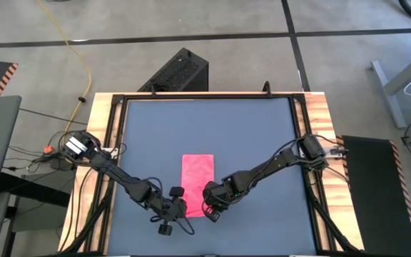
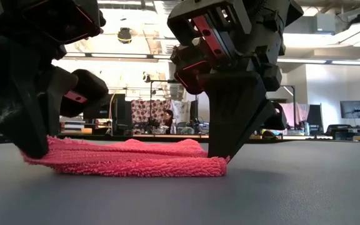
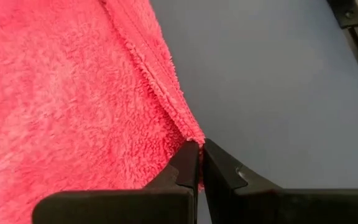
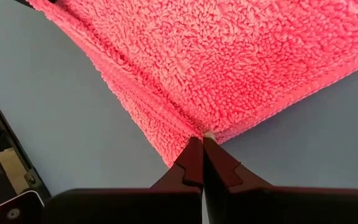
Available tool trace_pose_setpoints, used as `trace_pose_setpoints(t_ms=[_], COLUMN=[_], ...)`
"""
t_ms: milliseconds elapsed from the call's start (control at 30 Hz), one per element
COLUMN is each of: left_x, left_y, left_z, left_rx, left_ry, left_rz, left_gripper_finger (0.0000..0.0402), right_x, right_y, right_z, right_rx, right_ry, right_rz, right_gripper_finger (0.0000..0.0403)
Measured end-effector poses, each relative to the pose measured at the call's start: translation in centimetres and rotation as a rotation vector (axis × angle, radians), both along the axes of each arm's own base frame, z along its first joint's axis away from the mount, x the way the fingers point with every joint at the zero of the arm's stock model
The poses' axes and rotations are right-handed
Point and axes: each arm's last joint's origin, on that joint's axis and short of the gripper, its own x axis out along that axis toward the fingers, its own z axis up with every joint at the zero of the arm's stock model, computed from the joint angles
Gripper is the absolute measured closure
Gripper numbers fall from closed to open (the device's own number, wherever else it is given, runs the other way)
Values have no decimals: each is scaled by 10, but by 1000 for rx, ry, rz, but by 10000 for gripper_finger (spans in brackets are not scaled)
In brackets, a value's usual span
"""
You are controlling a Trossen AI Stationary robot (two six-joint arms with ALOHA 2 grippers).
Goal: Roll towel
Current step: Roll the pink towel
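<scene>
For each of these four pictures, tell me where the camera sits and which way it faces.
High: above the table, facing down; both arms, mat, towel.
Low: at table height, facing the room; left gripper and right gripper at the towel's ends.
Left wrist: along shut fingers pinching a towel corner.
Right wrist: along shut fingers pinching another corner.
All share the towel.

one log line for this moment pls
towel flat on mat | left end effector shut on towel corner | right end effector shut on other near corner
</scene>
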Motion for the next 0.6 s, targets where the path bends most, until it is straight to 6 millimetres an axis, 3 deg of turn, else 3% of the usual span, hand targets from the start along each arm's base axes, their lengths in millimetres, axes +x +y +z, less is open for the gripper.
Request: trace_pose_setpoints(t_ms=[133, 600], left_x=[0, -2], left_y=[0, 7], left_z=[9, 6], left_rx=[-5, 41], left_ry=[-25, 13], left_rz=[-3, 24], left_gripper_finger=[401, 401], right_x=[0, 1], right_y=[0, 0], right_z=[0, 0], right_rx=[-2, -1], right_ry=[-1, -11], right_rz=[5, 8], right_gripper_finger=[385, 385])
